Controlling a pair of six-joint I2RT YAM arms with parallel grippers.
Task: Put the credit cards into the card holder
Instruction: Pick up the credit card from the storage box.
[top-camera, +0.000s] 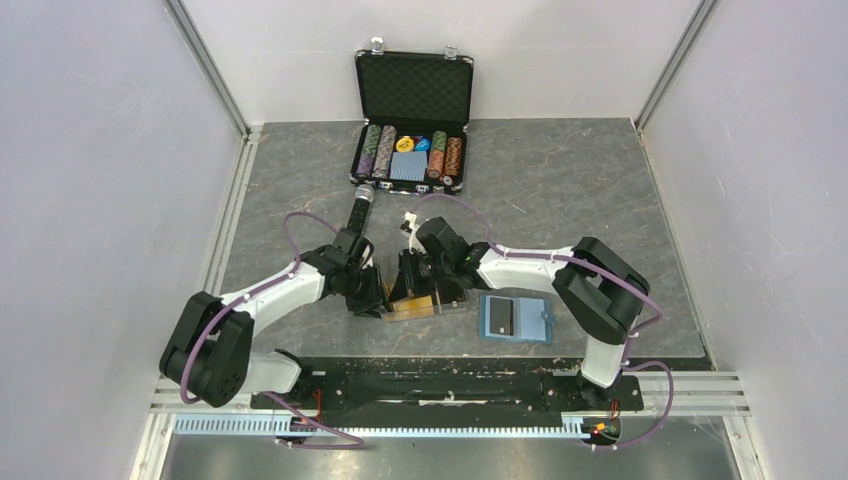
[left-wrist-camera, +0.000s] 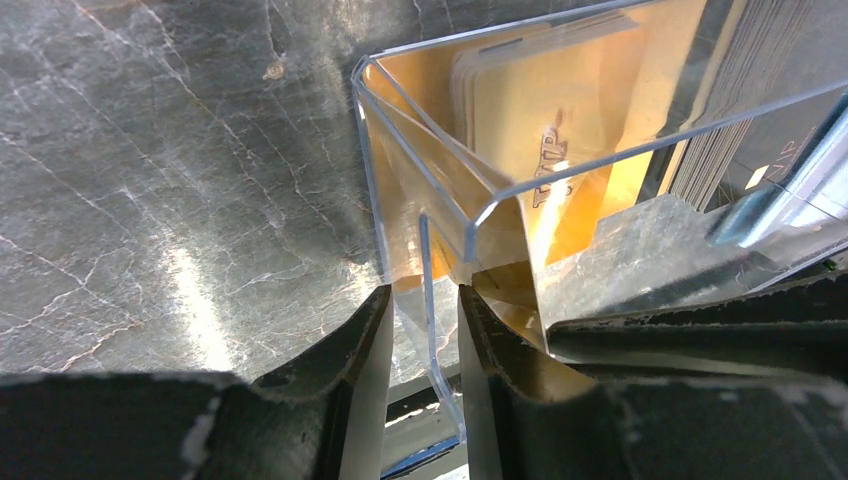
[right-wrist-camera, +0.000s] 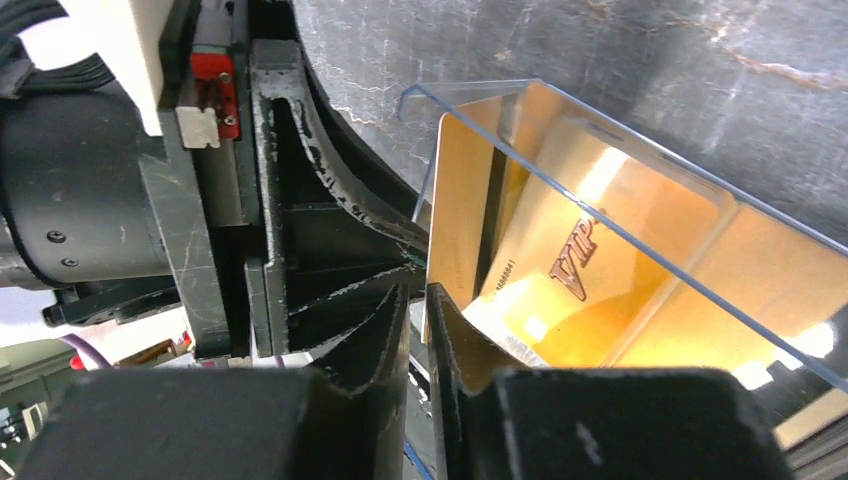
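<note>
The credit cards (top-camera: 412, 303) are gold-orange and stand in a clear plastic box (top-camera: 428, 306) near the table's front centre. The card holder (top-camera: 515, 318), a teal-blue wallet, lies flat just right of the box. My left gripper (top-camera: 380, 298) is at the box's left end, and in the left wrist view it (left-wrist-camera: 425, 295) is part open around the box's clear wall (left-wrist-camera: 432, 330). My right gripper (top-camera: 418, 285) reaches into the box from behind. In the right wrist view it (right-wrist-camera: 418, 292) pinches the edge of one upright gold card (right-wrist-camera: 458, 210), while other cards (right-wrist-camera: 600, 270) lean behind it.
An open black chip case (top-camera: 410, 150) with poker chips and a card deck stands at the back centre. A dark cylindrical object (top-camera: 360, 205) lies in front of it, near the left arm. Metal rails run along the table's left and front edges.
</note>
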